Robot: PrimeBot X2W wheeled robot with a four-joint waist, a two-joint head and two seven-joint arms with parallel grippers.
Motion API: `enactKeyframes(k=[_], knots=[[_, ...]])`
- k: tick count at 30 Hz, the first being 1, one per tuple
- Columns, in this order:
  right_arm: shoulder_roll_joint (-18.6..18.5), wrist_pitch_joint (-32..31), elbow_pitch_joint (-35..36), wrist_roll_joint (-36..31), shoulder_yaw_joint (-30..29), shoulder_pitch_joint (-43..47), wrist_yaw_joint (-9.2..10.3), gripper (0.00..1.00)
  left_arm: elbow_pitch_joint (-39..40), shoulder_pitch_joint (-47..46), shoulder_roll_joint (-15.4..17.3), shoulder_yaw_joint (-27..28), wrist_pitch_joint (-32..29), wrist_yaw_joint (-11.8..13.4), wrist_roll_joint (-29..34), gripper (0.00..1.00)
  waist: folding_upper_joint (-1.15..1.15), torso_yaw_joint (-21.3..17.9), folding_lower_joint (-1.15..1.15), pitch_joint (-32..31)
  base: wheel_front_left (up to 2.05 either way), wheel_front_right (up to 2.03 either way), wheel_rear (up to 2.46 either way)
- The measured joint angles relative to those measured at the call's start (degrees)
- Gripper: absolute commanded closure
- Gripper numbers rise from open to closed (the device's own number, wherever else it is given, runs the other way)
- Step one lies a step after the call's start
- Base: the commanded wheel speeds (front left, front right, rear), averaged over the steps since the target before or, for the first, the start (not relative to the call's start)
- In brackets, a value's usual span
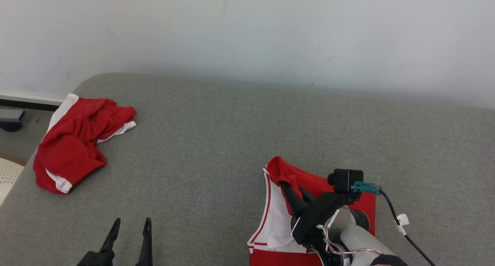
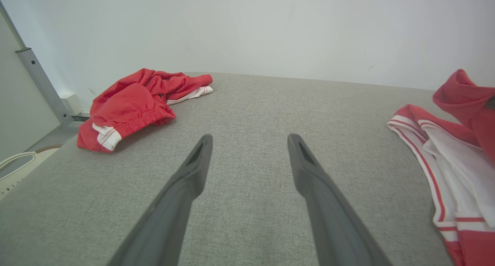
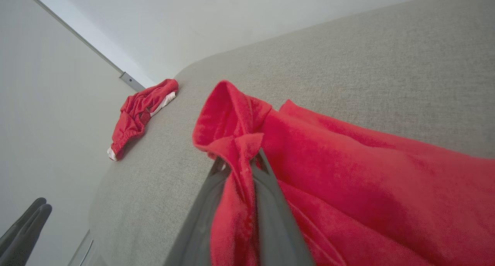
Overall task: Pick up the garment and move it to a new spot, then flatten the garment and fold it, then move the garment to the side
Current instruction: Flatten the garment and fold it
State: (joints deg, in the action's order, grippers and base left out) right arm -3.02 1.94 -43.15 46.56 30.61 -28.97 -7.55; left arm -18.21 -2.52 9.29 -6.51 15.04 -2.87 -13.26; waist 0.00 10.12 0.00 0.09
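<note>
Grey padded surface (image 1: 232, 142); garment (image 1: 275, 215) at its near edge, right of centre. Your right gripper (image 3: 240, 161) is pinched on a red fold, apparently a shoulder strap: lift slowly so the cloth clears without dragging. Left gripper (image 1: 131, 221) spread wide, empty.

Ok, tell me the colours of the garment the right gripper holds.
The garment is red with a white panel and striped trim; clearest in head view.

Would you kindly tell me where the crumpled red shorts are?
In the head view, the crumpled red shorts lie at the far-left edge of the grey surface, beyond the left gripper.
</note>
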Motion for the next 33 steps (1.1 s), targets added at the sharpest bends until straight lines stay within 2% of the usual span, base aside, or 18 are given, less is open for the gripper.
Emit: enactKeyframes(k=[1, 6, 9, 11, 14, 20, 26, 27, 29, 30, 31, 33], knots=[[0.0, 0.6, -0.5, 1.0, 0.6, -0.2, 0.0, 0.0, -0.2, 0.0, 0.0, 0.0, 0.0, -0.1, 0.0, 0.0, 0.0, 0.1, 0.0, 0.0, 0.0, 0.0, 0.0], [0.2, 3.7, 1.5, 7.1, 4.2, -1.0, 0.0, 0.0, -0.7, -0.1, -0.1, 0.9, 0.0, -0.1, -0.1, 0.0, 0.0, -0.5, 0.0, 0.4, 0.0, 0.0, 0.0], [-0.2, 6.4, 3.2, 8.0, 4.9, -2.5, 0.0, 0.0, -0.8, -0.1, -0.2, 1.5, 0.0, -0.1, -0.1, 0.0, 0.0, -1.2, 0.0, 0.5, 0.0, 0.0, 0.0], [-1.7, 8.5, 4.7, 8.3, 4.7, -2.9, 0.0, 0.0, -0.7, -0.1, -0.2, 1.7, 0.0, -0.1, -0.1, 0.0, 0.0, -1.7, 0.0, 0.7, 0.0, 0.0, 0.0], [-6.0, 10.9, 6.5, 8.1, 3.9, -2.9, 0.0, 0.0, -0.7, -0.2, -0.2, 2.0, 0.0, -0.2, -0.1, 0.0, 0.0, -2.4, 0.0, 0.8, 0.0, 0.0, 0.0], [-13.1, 12.8, 8.4, 5.1, -1.3, 0.0, 0.0, 0.0, -0.5, -0.2, -0.2, 2.8, 0.0, -0.6, 0.1, 0.0, 0.0, -3.1, 0.0, 1.0, 0.0, 0.0, 0.0], [-15.6, 13.1, 10.7, -0.8, -9.2, 5.7, 0.0, 0.0, -0.2, -0.1, -0.3, 3.6, 0.0, -0.7, 0.3, 0.0, 0.0, -3.7, 0.0, 1.1, 0.0, 0.0, 0.0], [-15.4, 13.1, 11.1, -2.4, -10.2, 6.7, 0.0, 0.07, -0.2, -0.1, -0.3, 3.7, 0.0, -0.7, 0.4, 0.0, 0.0, -3.8, 0.0, 1.1, 0.0, 0.0, 0.0], [-14.9, 13.2, 11.9, -6.1, -11.9, 8.8, 0.0, 0.51, -0.1, 0.0, -0.4, 3.8, 0.0, -0.7, 0.5, 0.0, 0.0, -3.9, 0.0, 1.2, 0.0, 0.0, 0.0], [-14.2, 13.2, 12.5, -7.5, -12.7, 9.6, 0.0, 0.59, -0.2, 0.0, -0.5, 3.9, 0.0, -0.8, 0.5, 0.0, 0.0, -3.9, 0.0, 1.2, 0.0, 0.0, 0.0], [-13.6, 13.2, 12.9, -8.8, -13.0, 10.4, 0.0, 1.0, -0.2, -0.1, -0.6, 3.9, 0.0, -0.9, 0.6, 0.0, 0.0, -3.9, 0.0, 1.2, 0.0, 0.0, 0.0], [-12.6, 13.2, 13.5, -12.3, -13.3, 11.5, 0.0, 1.0, -0.2, -0.1, -0.8, 3.9, 0.0, -1.1, 0.7, 0.0, 0.0, -3.9, 0.0, 1.1, 0.0, 0.0, 0.0]])
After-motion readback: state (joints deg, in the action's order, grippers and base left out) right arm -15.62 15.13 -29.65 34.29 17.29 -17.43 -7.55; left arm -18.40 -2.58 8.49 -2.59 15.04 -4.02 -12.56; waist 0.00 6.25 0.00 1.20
